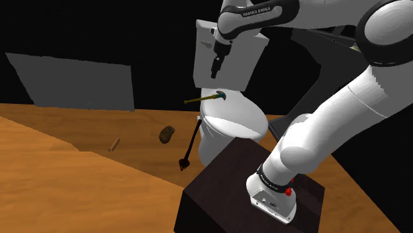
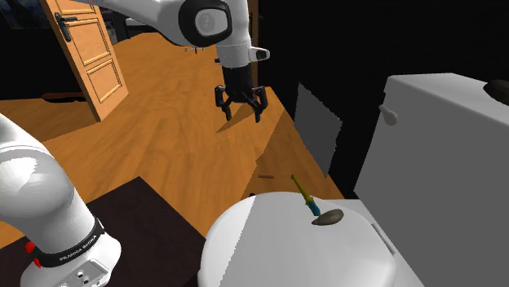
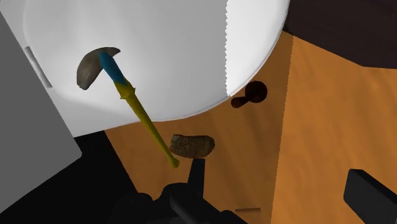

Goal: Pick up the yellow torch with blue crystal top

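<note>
We see open air between the tool [image 2: 239,110], its fingers apart, and the toilet lid [image 2: 269,245] below. The cistern [image 2: 432,147] walls off one side of the lid. A brown lump [image 2: 329,218] crowds the blue end of the torch [image 2: 303,194]; its yellow handle overhangs the rim, unobstructed.

The floor [image 2: 163,147] looks like warm brown wood with faint lines in it, and the door [image 2: 90,57] is wood too. The toilet [image 3: 191,38] is white, smooth and a little shiny, the arm [image 1: 331,126] looks like smooth, shiny white plastic, and the gripper [image 2: 240,112] is dull black. The torch [image 3: 138,107] has a smooth yellow stick with a blue top, and the brown lump [image 3: 193,146] looks rough like stone.
</note>
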Robot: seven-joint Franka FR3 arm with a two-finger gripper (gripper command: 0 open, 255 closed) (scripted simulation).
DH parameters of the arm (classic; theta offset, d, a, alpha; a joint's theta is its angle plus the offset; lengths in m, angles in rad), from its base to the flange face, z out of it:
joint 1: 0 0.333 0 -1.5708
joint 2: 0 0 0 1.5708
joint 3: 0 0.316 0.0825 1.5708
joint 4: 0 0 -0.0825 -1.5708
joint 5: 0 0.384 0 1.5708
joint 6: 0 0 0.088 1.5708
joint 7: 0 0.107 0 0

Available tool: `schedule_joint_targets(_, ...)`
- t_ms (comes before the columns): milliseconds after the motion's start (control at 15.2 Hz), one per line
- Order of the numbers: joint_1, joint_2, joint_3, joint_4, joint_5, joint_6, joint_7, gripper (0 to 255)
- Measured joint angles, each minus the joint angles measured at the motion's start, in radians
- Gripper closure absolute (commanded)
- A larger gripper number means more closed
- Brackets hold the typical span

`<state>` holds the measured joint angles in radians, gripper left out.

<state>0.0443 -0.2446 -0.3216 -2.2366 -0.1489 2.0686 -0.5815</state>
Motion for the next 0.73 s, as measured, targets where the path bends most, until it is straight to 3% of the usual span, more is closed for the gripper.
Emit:
schedule_joint_targets(396,-0.007,0.246,-0.060,0.115,0.083,0.072,-0.189,0)
schedule_joint_targets(726,-0.041,0.454,-0.066,0.244,0.164,0.096,-0.336,0)
